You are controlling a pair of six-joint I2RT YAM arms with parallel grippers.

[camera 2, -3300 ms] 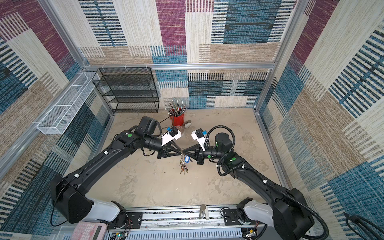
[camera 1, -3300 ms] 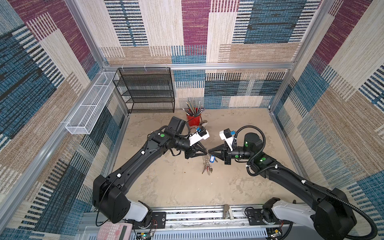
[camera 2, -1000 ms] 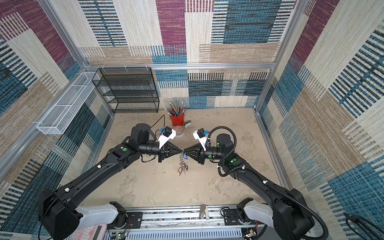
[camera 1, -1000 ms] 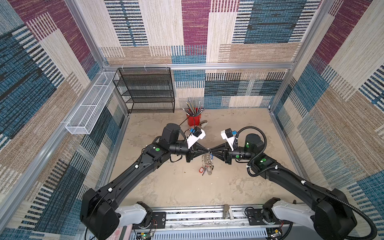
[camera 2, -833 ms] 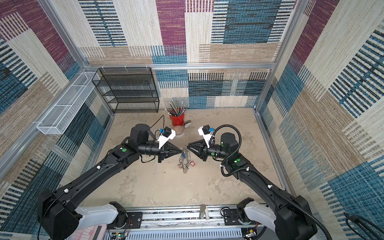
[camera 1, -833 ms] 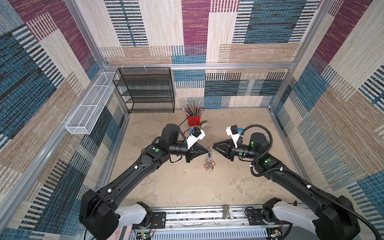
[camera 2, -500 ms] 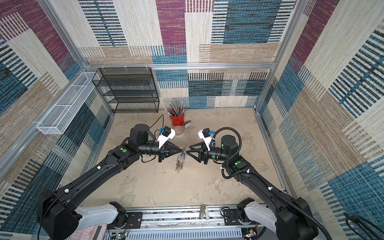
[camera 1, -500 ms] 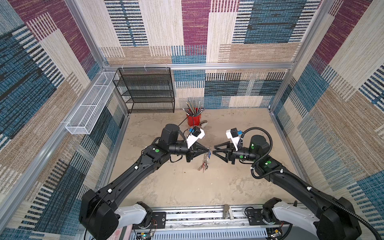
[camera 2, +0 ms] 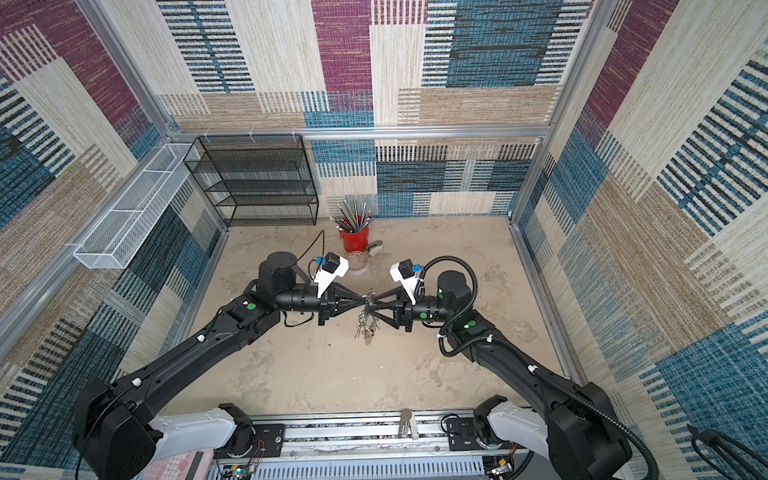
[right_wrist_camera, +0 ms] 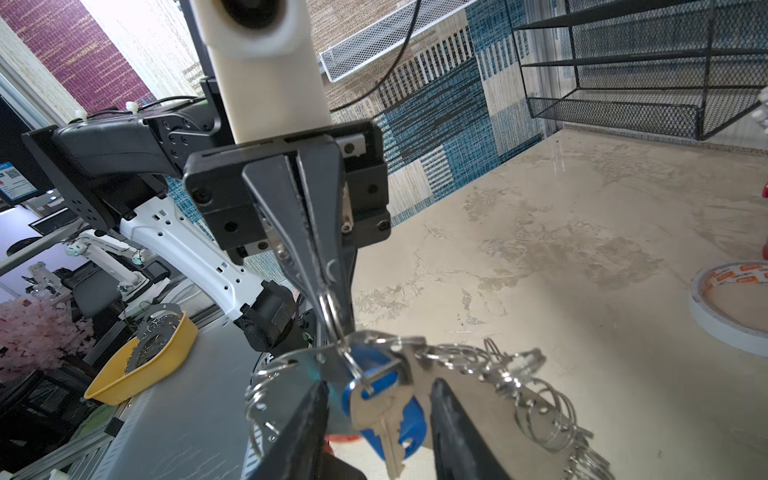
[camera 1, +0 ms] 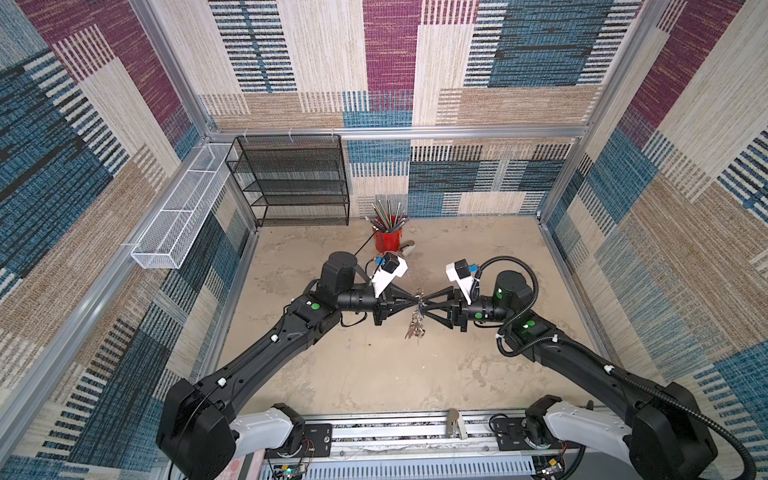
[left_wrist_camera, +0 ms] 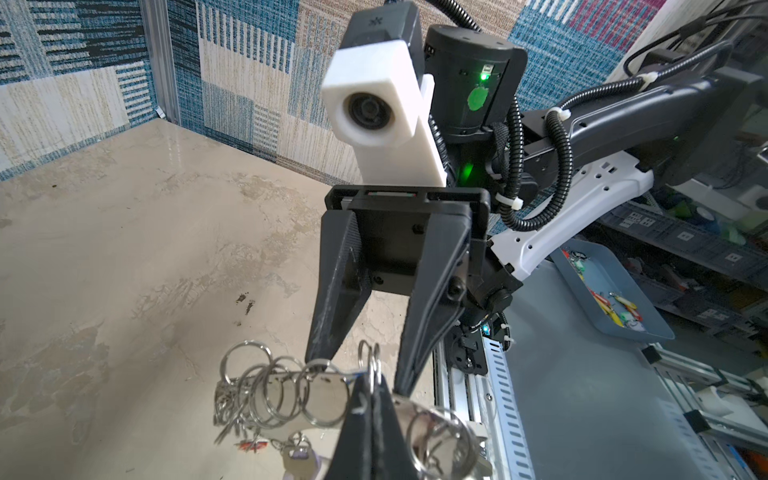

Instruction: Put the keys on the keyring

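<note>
The keyring [camera 1: 415, 326] [camera 2: 365, 326] hangs above the table between my two grippers, with keys dangling under it. My left gripper [camera 1: 415, 297] [left_wrist_camera: 371, 390] [right_wrist_camera: 332, 307] is shut on one of its split rings [left_wrist_camera: 372, 361]. The gray plate [left_wrist_camera: 324, 395] [right_wrist_camera: 469, 386] carries several more rings along its edge. A silver key [right_wrist_camera: 374, 411] with a blue tag [right_wrist_camera: 411, 419] hangs from the pinched ring. My right gripper [camera 1: 424, 307] [right_wrist_camera: 379, 384] is open, one finger on each side of that key and apart from it. A red tag [left_wrist_camera: 249, 445] shows below the plate.
A red cup of pens [camera 1: 388, 239] stands at the back of the table with a tape roll [camera 2: 356, 262] [right_wrist_camera: 739, 299] in front of it. A black mesh shelf [camera 1: 291, 183] fills the back left corner, and a white wire basket [camera 1: 183, 220] hangs on the left wall.
My right gripper let go, drew back to the right and opened, then came in again around the blue-tagged key. The keyring swung under the left gripper, which kept its grip.
</note>
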